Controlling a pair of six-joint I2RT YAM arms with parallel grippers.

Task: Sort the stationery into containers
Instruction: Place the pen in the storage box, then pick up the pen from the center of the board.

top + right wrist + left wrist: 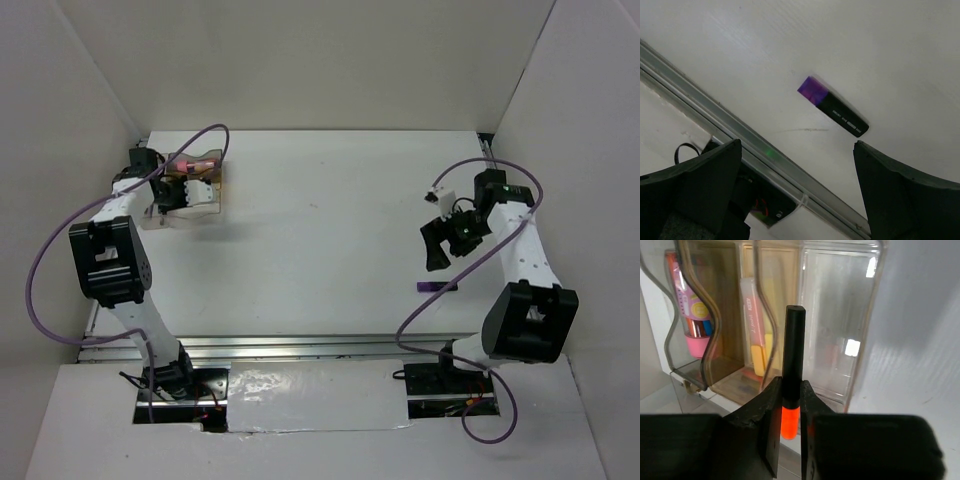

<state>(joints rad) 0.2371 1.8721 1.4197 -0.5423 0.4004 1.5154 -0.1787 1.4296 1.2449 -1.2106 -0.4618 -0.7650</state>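
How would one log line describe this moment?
left hand: shut on orange-capped black highlighter at clear plastic organiser tray | right hand: open above purple marker

The highlighter (792, 355) was black with a glowing orange end, set between the black fingers of the left hand (790, 395). The tray (840, 315) was clear plastic with a brownish bottom. In it, a tube (690, 307) carried pink and orange print with a yellow round patch and a pink cap, and the pink-and-yellow marker (756, 335) was pale pink above, yellow below. On the white desk (330, 220), the purple marker (836, 107) had a purple cap and a black body with small white markings. The right hand (796, 150) was black. The left arm (150, 310) and right arm (527, 255) were white with black joints, trailing purple cables (35, 270).
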